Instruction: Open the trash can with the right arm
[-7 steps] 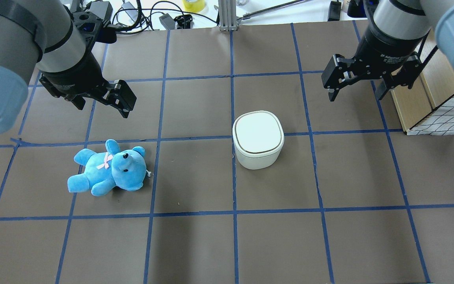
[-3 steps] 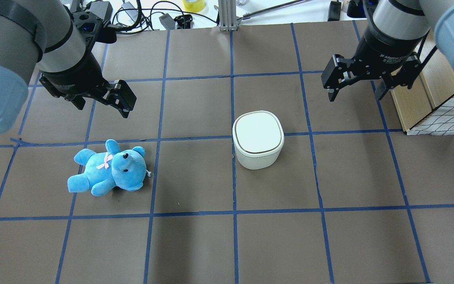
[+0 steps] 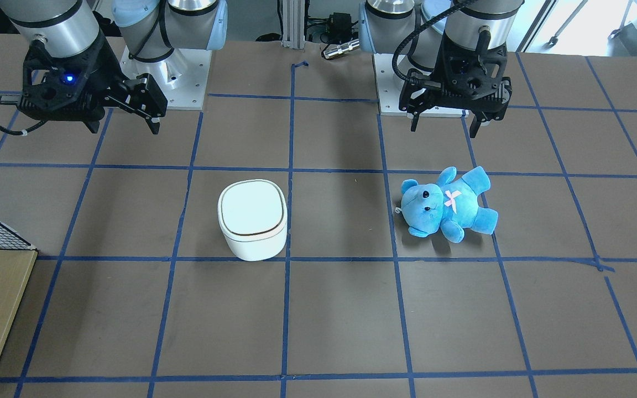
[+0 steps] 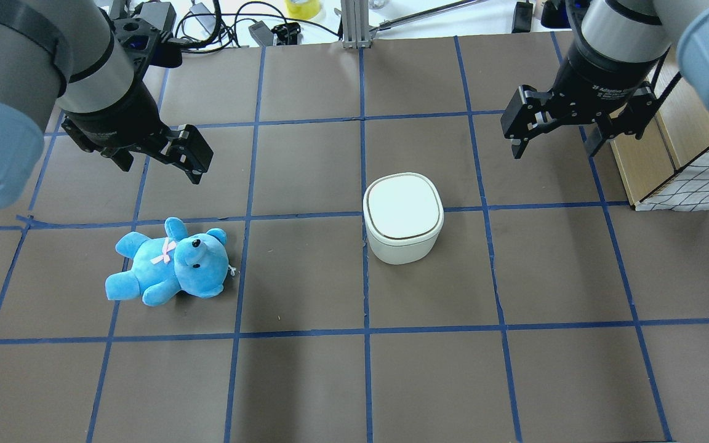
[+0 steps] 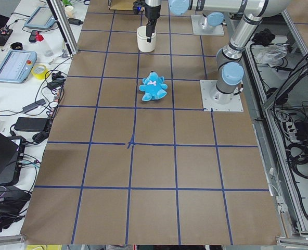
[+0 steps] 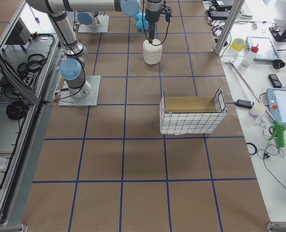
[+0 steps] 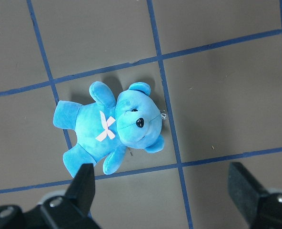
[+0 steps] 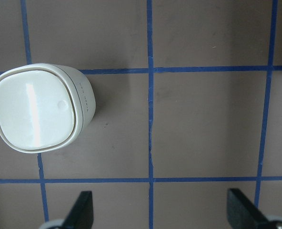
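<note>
Overhead exterior: I see my black right gripper (image 4: 555,149) spread wide, well apart from the closed white plastic trash can (image 4: 402,216).

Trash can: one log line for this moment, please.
trash can: lid shut, untouched | right gripper: open, empty, apart from can | left gripper: open, empty | bear: lying apart from can

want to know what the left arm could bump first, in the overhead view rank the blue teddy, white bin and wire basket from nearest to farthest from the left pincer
From the left pincer:
1. blue plush teddy bear, just below it in the view.
2. small white plastic trash can, right of centre.
3. white wire-grid basket, at the far right edge.
</note>
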Controlling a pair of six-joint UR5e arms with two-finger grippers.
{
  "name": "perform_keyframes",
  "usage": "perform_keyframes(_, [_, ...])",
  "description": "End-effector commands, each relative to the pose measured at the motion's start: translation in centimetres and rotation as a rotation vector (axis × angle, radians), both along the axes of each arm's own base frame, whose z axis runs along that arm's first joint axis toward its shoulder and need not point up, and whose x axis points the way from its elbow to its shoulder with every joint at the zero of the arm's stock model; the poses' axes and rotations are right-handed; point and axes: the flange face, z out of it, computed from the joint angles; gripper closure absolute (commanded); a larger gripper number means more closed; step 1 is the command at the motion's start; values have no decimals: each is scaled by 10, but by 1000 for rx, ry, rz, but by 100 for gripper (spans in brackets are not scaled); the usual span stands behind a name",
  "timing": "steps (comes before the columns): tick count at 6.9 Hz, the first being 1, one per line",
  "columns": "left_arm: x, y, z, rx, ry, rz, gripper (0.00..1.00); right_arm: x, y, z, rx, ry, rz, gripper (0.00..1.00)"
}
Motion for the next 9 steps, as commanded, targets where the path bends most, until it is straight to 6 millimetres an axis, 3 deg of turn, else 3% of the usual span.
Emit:
perform_keyframes(1, [0,0,0,0,0,0,0,0,0,0,-3,-1,0,42])
perform_keyframes(3, [0,0,0,0,0,0,0,1,0,-3,4,-3,-14,75])
perform_keyframes(5, [0,0,0,0,0,0,0,3,-1,-22,37,-4,-9,100])
perform_keyframes(7, [0,0,0,0,0,0,0,7,-10,-37,51,-3,-3,100])
perform_keyframes(9, [0,0,0,0,0,0,0,44,-25,-61,36,0,8,100])
